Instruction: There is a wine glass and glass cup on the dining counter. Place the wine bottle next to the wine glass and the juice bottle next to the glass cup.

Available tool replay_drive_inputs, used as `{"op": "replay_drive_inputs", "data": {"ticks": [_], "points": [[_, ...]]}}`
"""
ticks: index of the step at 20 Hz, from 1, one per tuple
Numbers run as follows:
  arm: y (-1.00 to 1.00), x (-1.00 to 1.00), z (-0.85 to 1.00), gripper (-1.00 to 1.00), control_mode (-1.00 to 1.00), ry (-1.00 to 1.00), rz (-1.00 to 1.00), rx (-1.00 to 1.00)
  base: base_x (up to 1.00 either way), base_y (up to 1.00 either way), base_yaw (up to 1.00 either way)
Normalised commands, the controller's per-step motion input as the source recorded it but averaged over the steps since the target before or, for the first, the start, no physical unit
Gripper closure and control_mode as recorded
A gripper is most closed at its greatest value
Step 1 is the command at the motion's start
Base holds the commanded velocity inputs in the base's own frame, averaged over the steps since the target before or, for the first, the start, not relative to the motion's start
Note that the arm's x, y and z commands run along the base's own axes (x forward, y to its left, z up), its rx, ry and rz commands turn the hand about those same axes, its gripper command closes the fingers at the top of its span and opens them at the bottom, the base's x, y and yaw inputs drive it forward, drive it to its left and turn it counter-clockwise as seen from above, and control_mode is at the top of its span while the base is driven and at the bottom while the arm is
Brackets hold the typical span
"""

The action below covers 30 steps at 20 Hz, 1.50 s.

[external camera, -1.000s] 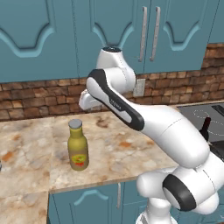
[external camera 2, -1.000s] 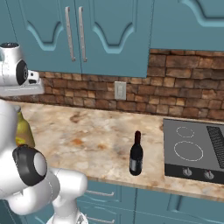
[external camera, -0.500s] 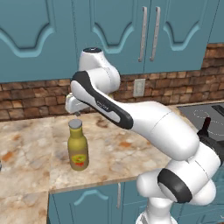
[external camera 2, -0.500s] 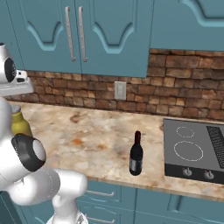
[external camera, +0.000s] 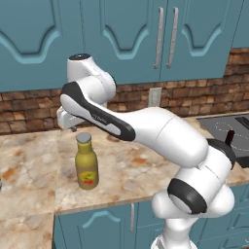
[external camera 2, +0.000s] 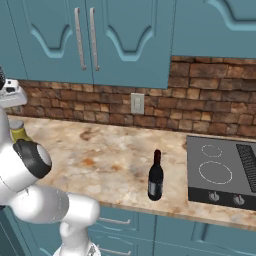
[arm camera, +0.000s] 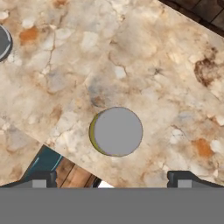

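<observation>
The juice bottle [external camera: 87,163], olive-yellow with a grey cap, stands upright near the front of the marbled counter [external camera: 136,165]. My gripper [external camera: 73,129] hangs just above its cap, open. In the hand view the grey cap [arm camera: 118,131] sits straight below, between the two fingertips [arm camera: 40,179], which stand wide apart with nothing in them. The arm partly hides the juice bottle [external camera 2: 19,131] at the left edge of the right base view. The dark wine bottle [external camera 2: 156,176] stands upright near the counter's front edge, left of the cooktop. The wine glass, glass cup and dining counter are out of view.
A black cooktop [external camera 2: 220,172] is set into the counter on the right. A brick backsplash and teal wall cabinets [external camera: 160,39] rise behind. The counter's front edge [arm camera: 65,155] runs close to the juice bottle. A grey round thing [arm camera: 3,41] is cut off at the hand view's edge.
The arm has swung left and slightly down, bringing the hand from right of the juice bottle to just over its cap. Both bottles stand where they were.
</observation>
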Motion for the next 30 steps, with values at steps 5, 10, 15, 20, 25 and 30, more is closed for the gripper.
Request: {"op": "replay_drive_inputs", "data": {"ticks": [5, 10, 15, 20, 25, 30], "points": [[0.06, 0.0, -0.21, -1.0, -1.0, 0.0, 0.0, -0.03, 0.0, 0.0, 0.0], [0.0, -0.17, -0.21, -1.0, -1.0, 0.0, 0.0, 0.0, 0.0, 0.0, 0.0], [-0.09, -0.07, -0.21, -1.0, -1.0, 0.0, 0.0, 0.0, 0.0, 0.0, 0.0], [-0.13, 0.16, -0.15, -1.0, -1.0, 0.0, 0.0, 0.0, 0.0, 0.0, 0.0], [-0.08, 0.19, -0.13, -1.0, -1.0, 0.0, 0.0, 0.08, 0.0, 0.0, 0.0], [0.0, 0.21, -0.19, -1.0, -1.0, 0.0, 0.0, 0.09, 0.0, 0.0, 0.0]]}}
